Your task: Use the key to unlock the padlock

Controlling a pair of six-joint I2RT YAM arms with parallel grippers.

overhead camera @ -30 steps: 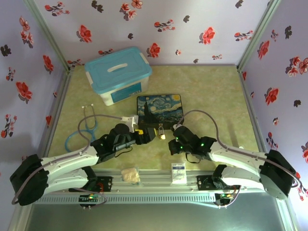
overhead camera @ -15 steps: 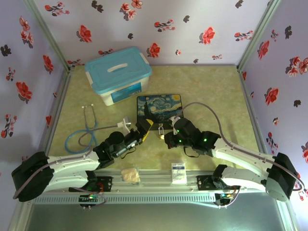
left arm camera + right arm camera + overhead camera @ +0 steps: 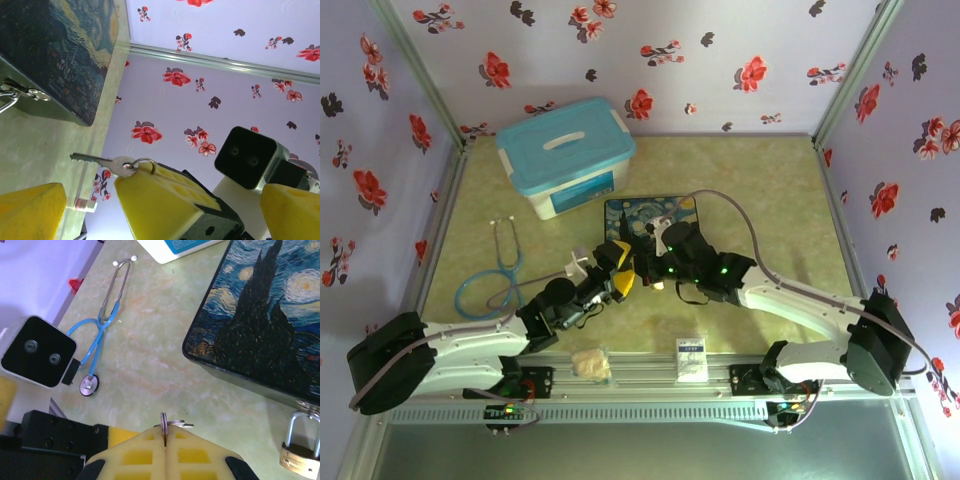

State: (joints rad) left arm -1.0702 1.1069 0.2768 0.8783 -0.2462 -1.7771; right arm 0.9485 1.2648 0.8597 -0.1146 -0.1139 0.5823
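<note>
Plainly little is done: the right gripper [image 3: 165, 441], pads pressed together, pinches the key [image 3: 95, 160] by its ring, blade pointing toward the box [image 3: 260, 330]. The padlock [image 3: 299, 452] hangs locked from the hasp on the box's front edge, near the table's middle, apart from the key. The left gripper [image 3: 618, 270] is spread wide and empty beside the right one. Steadying the padlock, inserting and turning remain.

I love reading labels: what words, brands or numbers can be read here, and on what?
Nothing can be read for certain.
White storage box with a turquoise lid: blue label, print too blurred.
Small white packet at the table's near edge: dark marking too small.
Brass padlock: no legible engraving.
</note>
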